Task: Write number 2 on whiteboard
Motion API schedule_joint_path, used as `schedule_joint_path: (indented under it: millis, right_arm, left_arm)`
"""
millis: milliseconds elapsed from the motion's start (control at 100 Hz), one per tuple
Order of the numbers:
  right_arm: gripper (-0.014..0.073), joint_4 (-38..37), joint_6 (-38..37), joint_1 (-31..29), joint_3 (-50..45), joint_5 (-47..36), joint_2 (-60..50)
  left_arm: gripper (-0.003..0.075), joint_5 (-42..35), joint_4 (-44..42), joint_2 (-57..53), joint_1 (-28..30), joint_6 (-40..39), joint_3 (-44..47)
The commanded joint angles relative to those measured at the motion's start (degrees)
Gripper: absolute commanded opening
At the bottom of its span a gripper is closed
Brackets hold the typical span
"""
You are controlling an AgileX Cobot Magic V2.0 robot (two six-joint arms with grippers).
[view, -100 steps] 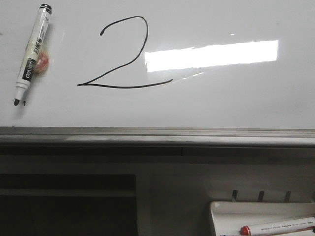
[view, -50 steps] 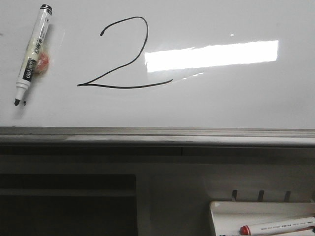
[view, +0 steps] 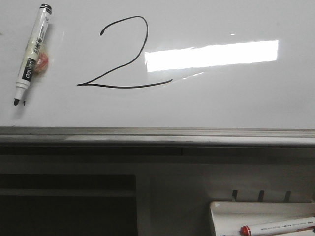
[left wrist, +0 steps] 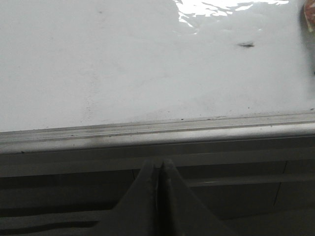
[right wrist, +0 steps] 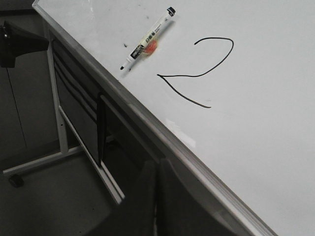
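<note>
A black hand-drawn number 2 (view: 123, 54) stands on the glossy whiteboard (view: 221, 98), left of the middle; it also shows in the right wrist view (right wrist: 197, 71). A black-tipped white marker (view: 32, 54) lies uncapped on the board left of the digit, also seen in the right wrist view (right wrist: 146, 39). My left gripper (left wrist: 157, 164) is shut and empty, below the board's grey edge rail (left wrist: 157, 135). My right gripper (right wrist: 157, 164) is shut and empty, off the board beside its edge rail (right wrist: 147, 123). Neither gripper shows in the front view.
A small white tray (view: 263, 219) at the lower right holds a red-capped marker (view: 278, 227). A bright light reflection (view: 211, 55) lies on the board right of the digit. A small black mark (left wrist: 245, 44) is on the board. The board's stand and floor (right wrist: 54, 157) show below.
</note>
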State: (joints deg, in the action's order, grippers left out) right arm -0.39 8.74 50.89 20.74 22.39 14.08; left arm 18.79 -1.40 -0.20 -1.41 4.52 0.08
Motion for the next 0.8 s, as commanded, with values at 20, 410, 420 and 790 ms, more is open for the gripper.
schedule_joint_path:
  millis: [20, 410, 420, 790]
  right_arm:
    - [-0.0071, -0.13, 0.09, -0.37, 1.37, -4.22, 0.56]
    - [-0.0071, -0.13, 0.09, -0.37, 1.37, -4.12, 0.56]
    - [-0.0071, -0.13, 0.09, -0.37, 1.37, -4.12, 0.56]
    - [-0.0071, -0.13, 0.0, -9.31, 1.33, -9.93, 0.56]
  left_arm:
    - [-0.002, -4.23, -0.15, -1.52, 0.24, -0.11, 0.62]
    - [-0.002, -4.23, -0.15, -1.52, 0.24, -0.11, 0.62]
    - [-0.002, -4.23, -0.15, -1.52, 0.24, -0.11, 0.62]
    - [-0.002, -4.23, -0.15, -1.52, 0.24, -0.11, 0.62]
